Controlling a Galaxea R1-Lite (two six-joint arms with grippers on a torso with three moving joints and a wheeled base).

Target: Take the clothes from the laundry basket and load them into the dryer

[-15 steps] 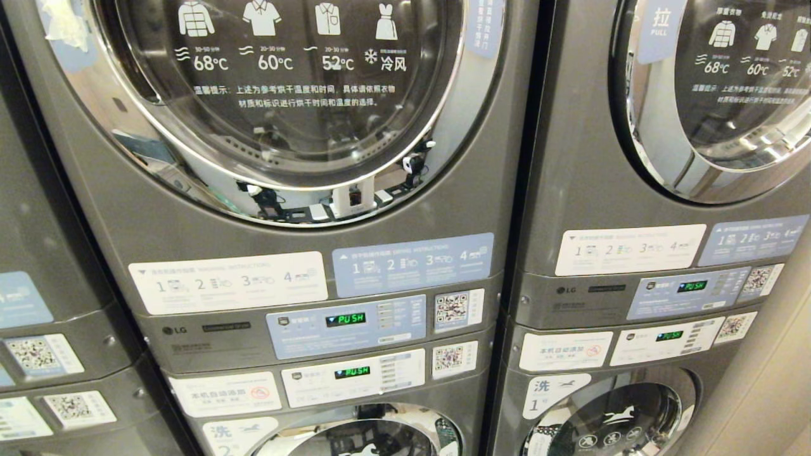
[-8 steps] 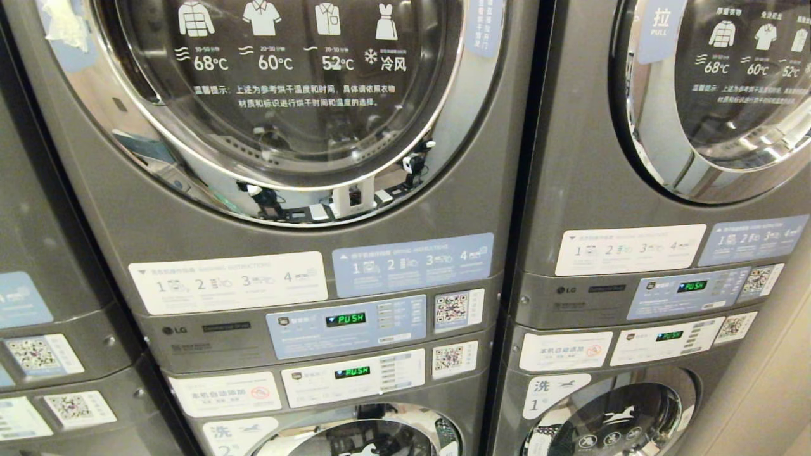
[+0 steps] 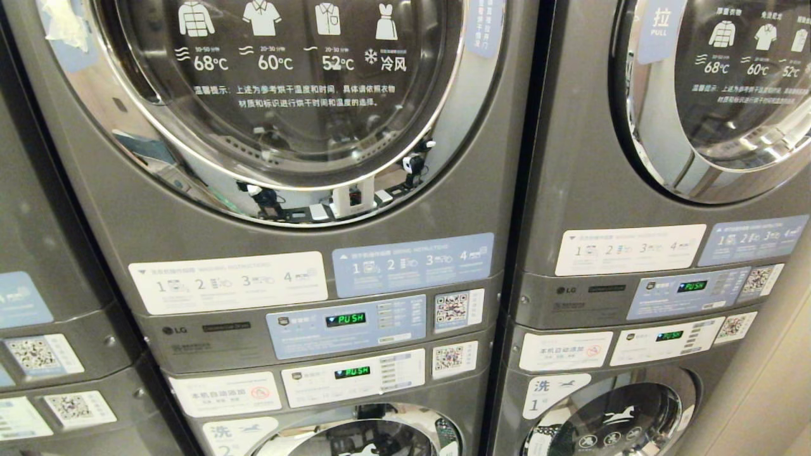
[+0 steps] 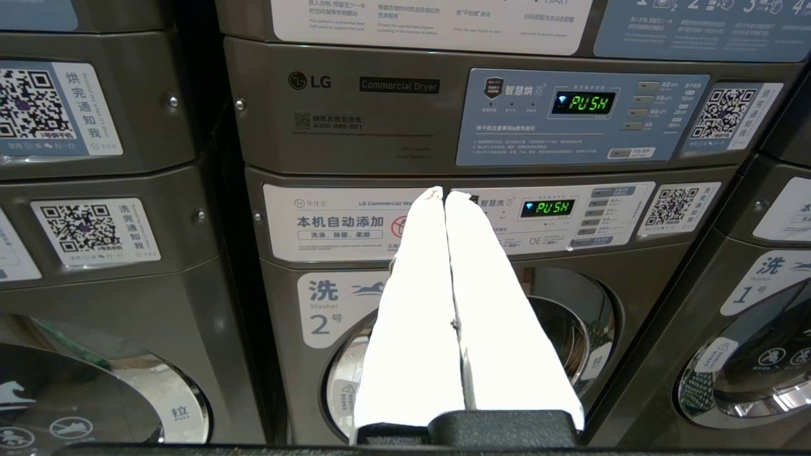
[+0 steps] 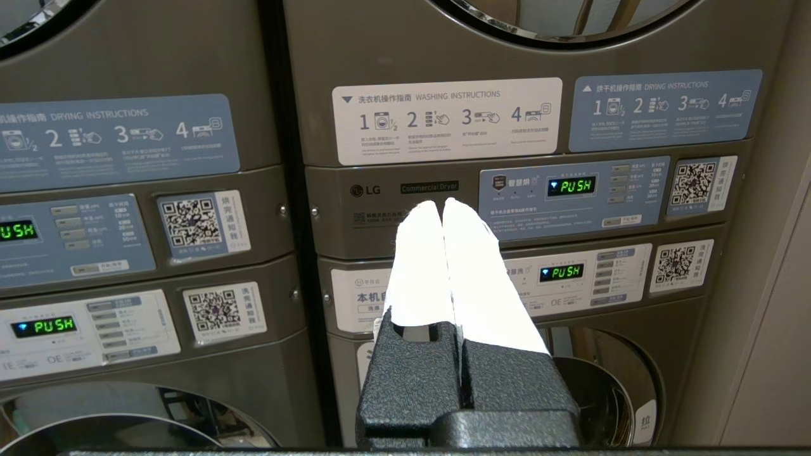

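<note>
- Our left gripper point(image 4: 446, 196) and right gripper point(image 5: 441, 204) are pinched closed, empty.
- The dryer door point(image 3: 285, 95) is closed; no basket visible, so we risk reaching blind.

Left gripper point(image 4: 446, 195): white fingers pressed together, holding nothing, pointing level at the dryer control panel point(image 4: 583, 117) stack. Right gripper point(image 5: 441, 206): fingers likewise closed and empty, aimed at the neighbouring stack's panel.

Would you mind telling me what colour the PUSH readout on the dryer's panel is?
Green, on the PUSH readout of the dryer; clearest in the left wrist view.
</note>
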